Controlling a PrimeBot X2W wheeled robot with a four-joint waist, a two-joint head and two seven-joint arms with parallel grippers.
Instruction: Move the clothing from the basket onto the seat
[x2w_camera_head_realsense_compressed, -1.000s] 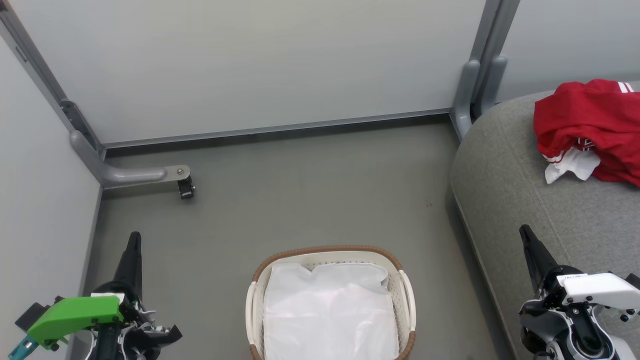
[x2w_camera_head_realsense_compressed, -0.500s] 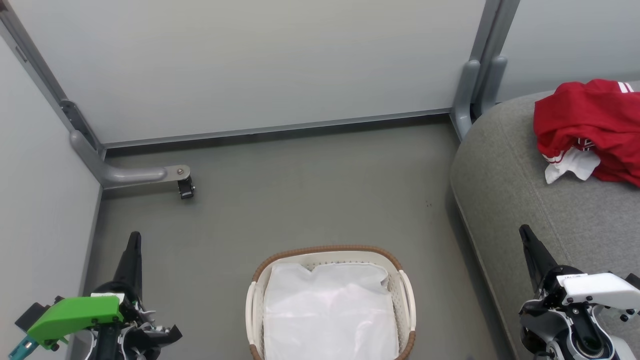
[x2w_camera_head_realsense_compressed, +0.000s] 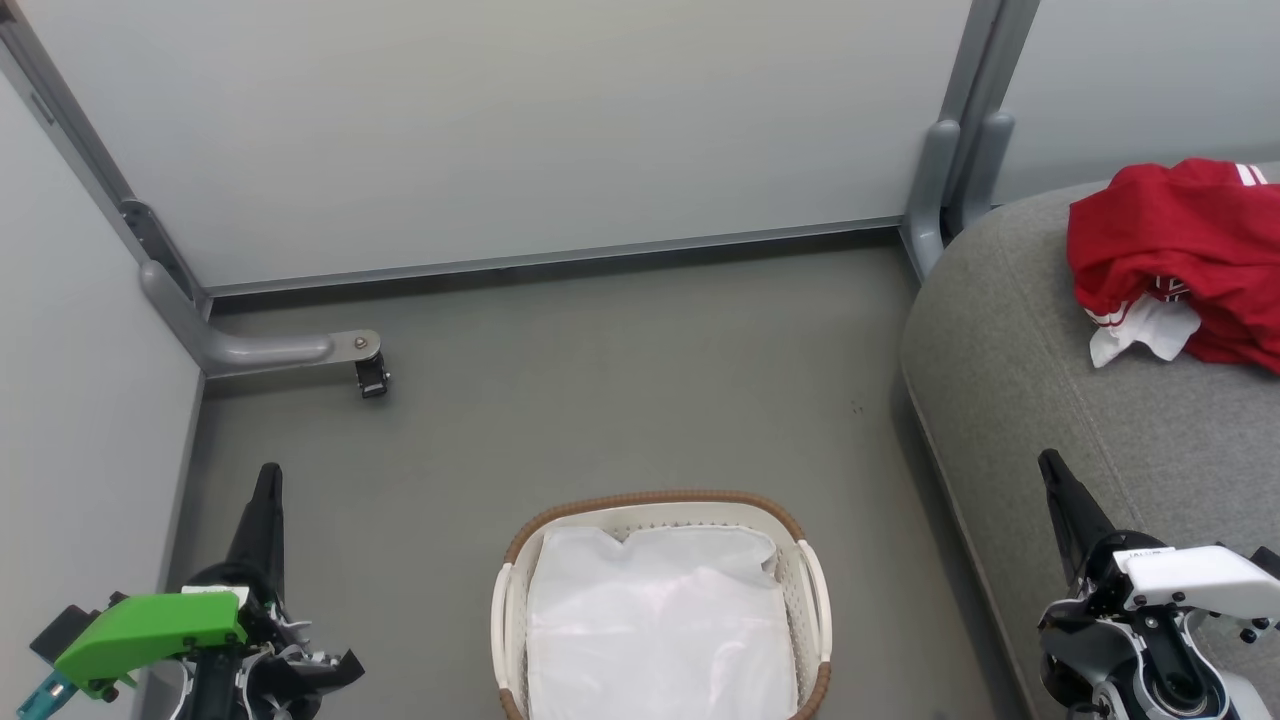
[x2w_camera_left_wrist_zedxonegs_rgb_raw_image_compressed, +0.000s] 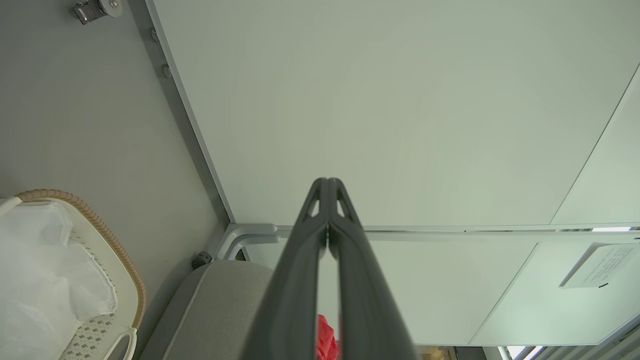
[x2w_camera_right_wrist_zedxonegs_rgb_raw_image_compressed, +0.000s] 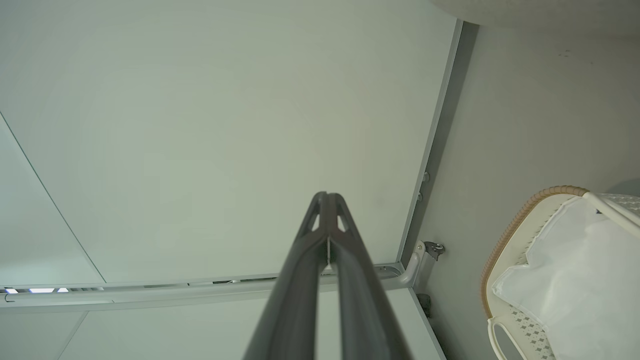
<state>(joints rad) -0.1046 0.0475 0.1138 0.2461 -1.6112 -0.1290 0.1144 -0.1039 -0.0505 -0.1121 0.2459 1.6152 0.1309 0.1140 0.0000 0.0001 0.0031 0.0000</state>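
The red clothing (x2w_camera_head_realsense_compressed: 1190, 255) with white trim lies bunched on the grey seat (x2w_camera_head_realsense_compressed: 1040, 380) at the right; a sliver of it (x2w_camera_left_wrist_zedxonegs_rgb_raw_image_compressed: 326, 342) shows between my left fingers. The cream basket (x2w_camera_head_realsense_compressed: 660, 503) with its brown rim stands on the floor at bottom centre, holding just a white liner (x2w_camera_head_realsense_compressed: 660, 625); the basket (x2w_camera_left_wrist_zedxonegs_rgb_raw_image_compressed: 107, 240) and the basket (x2w_camera_right_wrist_zedxonegs_rgb_raw_image_compressed: 515, 225) show in both wrist views. My left gripper (x2w_camera_head_realsense_compressed: 268, 475) is shut and empty at the lower left, well left of the basket. My right gripper (x2w_camera_head_realsense_compressed: 1050, 462) is shut and empty at the lower right, over the seat's front edge.
Pale partition walls close off the back and left. A grey metal foot with a small black caster (x2w_camera_head_realsense_compressed: 372, 378) juts onto the grey floor at the left. A grey post (x2w_camera_head_realsense_compressed: 940, 190) stands at the seat's back corner. Open floor lies between basket and back wall.
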